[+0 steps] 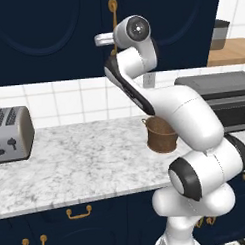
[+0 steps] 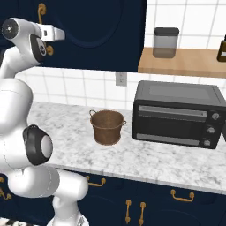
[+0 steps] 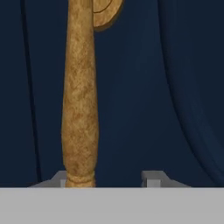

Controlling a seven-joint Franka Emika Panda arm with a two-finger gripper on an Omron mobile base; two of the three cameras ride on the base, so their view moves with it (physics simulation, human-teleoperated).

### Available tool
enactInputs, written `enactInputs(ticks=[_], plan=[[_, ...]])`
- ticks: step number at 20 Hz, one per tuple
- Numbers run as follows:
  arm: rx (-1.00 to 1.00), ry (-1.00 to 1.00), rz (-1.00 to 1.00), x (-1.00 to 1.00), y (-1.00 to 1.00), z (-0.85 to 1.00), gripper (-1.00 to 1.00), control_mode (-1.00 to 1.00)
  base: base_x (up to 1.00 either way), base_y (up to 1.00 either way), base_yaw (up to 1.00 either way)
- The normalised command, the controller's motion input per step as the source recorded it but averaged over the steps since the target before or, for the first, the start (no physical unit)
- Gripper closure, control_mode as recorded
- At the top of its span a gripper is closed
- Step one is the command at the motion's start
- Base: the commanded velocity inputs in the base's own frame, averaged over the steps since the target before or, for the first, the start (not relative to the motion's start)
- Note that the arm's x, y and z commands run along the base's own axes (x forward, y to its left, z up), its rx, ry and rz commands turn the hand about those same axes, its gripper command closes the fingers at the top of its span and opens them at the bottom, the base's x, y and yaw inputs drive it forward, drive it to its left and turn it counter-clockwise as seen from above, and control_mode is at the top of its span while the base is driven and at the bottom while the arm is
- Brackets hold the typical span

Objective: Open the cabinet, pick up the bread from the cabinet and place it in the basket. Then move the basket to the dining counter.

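Hand view: you look straight at the cabinet (image 3: 144, 87) door, its brass handle (image 3: 79, 96) running upright just ahead.
Jaws: spread wide, the handle between them; one fingertip (image 3: 61, 178) sits beside the handle's foot, so you seem lined up to grip it.
Cabinet: shut, so the bread inside is hidden.
Basket (image 2: 107, 126): on the bench (image 1: 71, 166) below the cabinet, beside the oven (image 2: 178, 114), likely waiting for the bread.

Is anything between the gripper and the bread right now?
Yes. The cabinet doors look shut, so the bread inside is hidden behind them. The gripper sits close against a door, its brass handle rising over the left fingertip, between the jaws.
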Motion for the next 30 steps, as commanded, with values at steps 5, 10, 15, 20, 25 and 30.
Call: enactInputs(ticks=[5,10,15,20,25,30], plan=[[0.0,-0.07,-0.04,-0.78,-0.24,0.17,1.0,-1.0,0.0,0.0,0.0],[0.0,-0.02,0.0,-0.99,-0.15,0.11,1.0,-1.0,0.0,0.0,0.0],[0.03,0.0,-0.02,-0.99,-0.39,0.09,1.0,-1.0,0.0,0.0,0.0],[0.01,0.0,0.0,-0.87,-0.28,0.04,1.0,-1.0,0.0,0.0,0.0],[0.0,0.0,0.0,-0.72,-0.22,0.04,1.0,-1.0,0.0,0.0,0.0],[-0.03,0.0,0.0,-0.49,-0.01,0.0,-1.0,-1.0,0.0,0.0,0.0]])
